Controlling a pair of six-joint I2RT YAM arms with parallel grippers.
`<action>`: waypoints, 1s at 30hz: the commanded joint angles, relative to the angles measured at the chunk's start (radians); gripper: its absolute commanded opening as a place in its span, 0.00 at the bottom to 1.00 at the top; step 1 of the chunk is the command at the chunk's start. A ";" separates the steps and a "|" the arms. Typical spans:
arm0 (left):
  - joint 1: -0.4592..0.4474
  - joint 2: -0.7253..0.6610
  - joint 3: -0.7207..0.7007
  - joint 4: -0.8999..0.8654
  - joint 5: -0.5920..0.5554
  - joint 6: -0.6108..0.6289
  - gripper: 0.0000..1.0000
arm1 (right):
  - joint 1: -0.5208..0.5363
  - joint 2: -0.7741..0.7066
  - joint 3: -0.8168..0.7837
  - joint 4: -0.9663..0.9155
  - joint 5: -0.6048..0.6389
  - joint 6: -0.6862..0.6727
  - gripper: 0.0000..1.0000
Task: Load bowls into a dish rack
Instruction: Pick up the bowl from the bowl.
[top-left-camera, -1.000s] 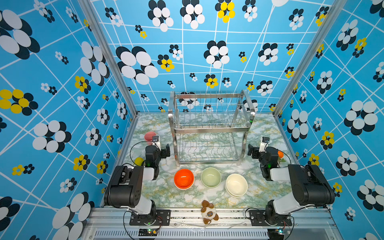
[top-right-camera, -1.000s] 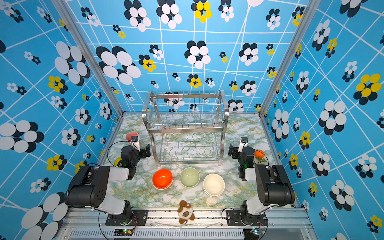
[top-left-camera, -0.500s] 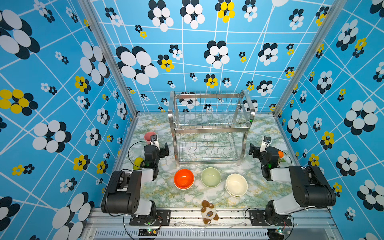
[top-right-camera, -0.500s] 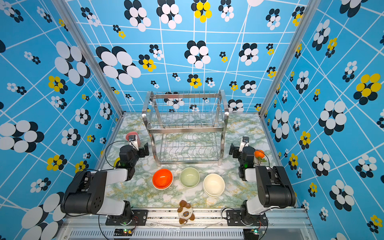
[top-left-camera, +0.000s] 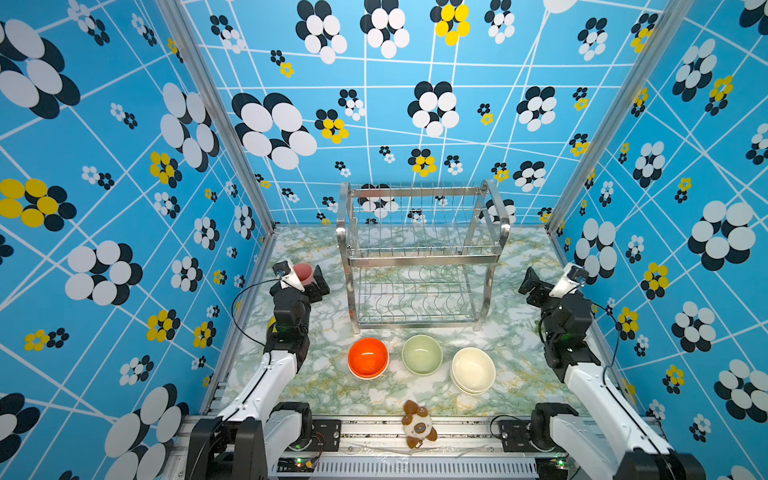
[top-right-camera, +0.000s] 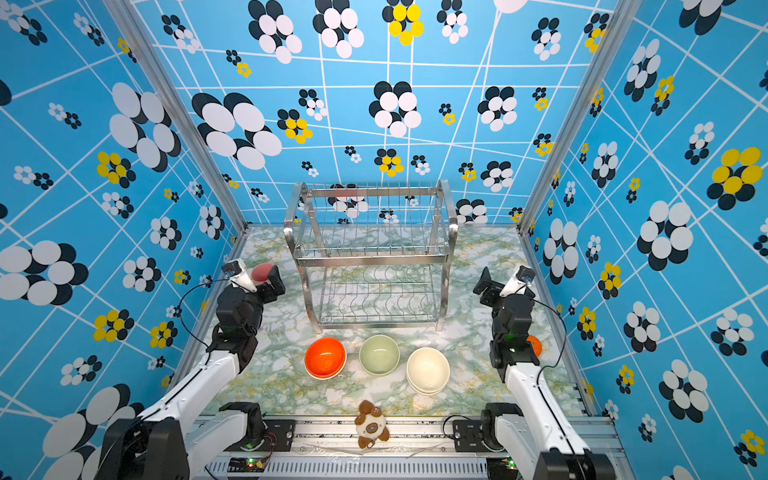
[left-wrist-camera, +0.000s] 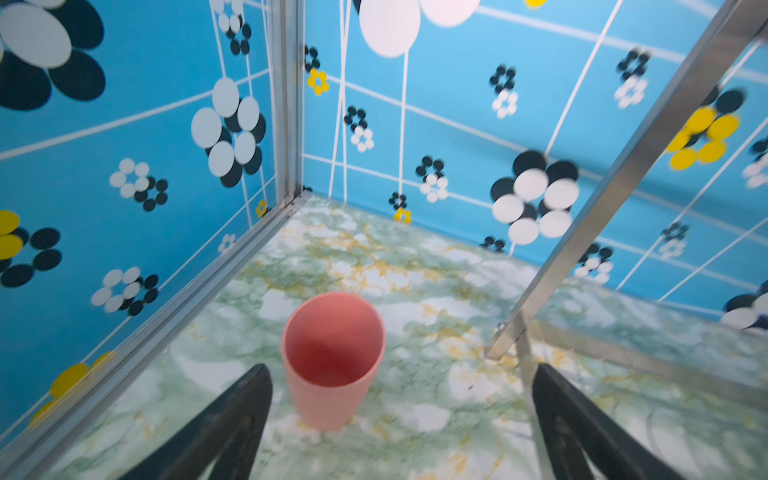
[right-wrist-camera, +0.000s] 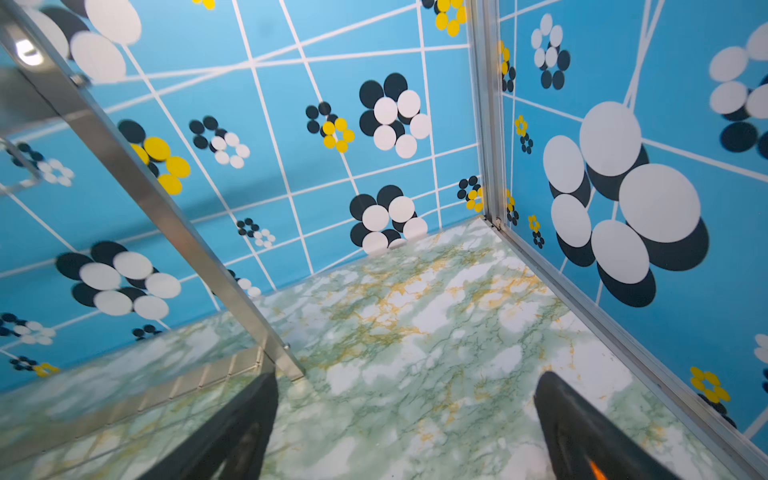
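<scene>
Back-centre of table (top-left-camera: 332, 386): rack (top-left-camera: 419, 261), upright, 2 tiers, wire prongs on both. Visible in both top views.

Just in front of rack, in a row, all on table, rims up:
- orange bowls (top-left-camera: 368, 357), nested pair, toward L side
- green bowl (top-left-camera: 422, 354), single, middle
- cream bowls (top-left-camera: 473, 370), nested pair, toward R side, a bit nearer front edge

Green close beside both stacks; can't tell if touching. Same row again: orange bowls (top-right-camera: 325, 357), green bowl (top-right-camera: 379, 354), cream bowls (top-right-camera: 428, 370).

L gripper (top-left-camera: 305, 280): L of rack, toward table's L edge, apart from bowls. Jaws spread wide, nothing gripped. Via L wrist cam (blurred): L gripper (left-wrist-camera: 400, 372) w/ pink cup (left-wrist-camera: 332, 361) upright just ahead, nearer one finger, gap visible, no contact. Frame bar of rack (left-wrist-camera: 615, 195) slanting past other finger.

R gripper (top-left-camera: 540, 286): R of rack, toward table's R edge, well apart from bowls. Jaws spread wide, empty. Via R wrist cam: R gripper (right-wrist-camera: 407, 378) over bare table, foot of rack (right-wrist-camera: 195, 249) just beside one finger.

At table's front edge, centre: plush toy (top-left-camera: 419, 424). Beside R arm: orange fruit (top-right-camera: 534, 345), partly hidden.
</scene>
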 joint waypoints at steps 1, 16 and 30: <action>-0.019 -0.063 0.040 -0.124 0.054 -0.148 0.99 | 0.009 -0.108 0.044 -0.286 -0.046 0.091 1.00; -0.062 -0.239 0.057 -0.370 0.123 -0.218 0.93 | 0.504 -0.375 0.007 -0.673 0.002 0.172 0.98; -0.062 -0.272 0.027 -0.331 0.196 -0.207 0.95 | 0.931 -0.281 0.051 -0.830 0.108 0.213 0.93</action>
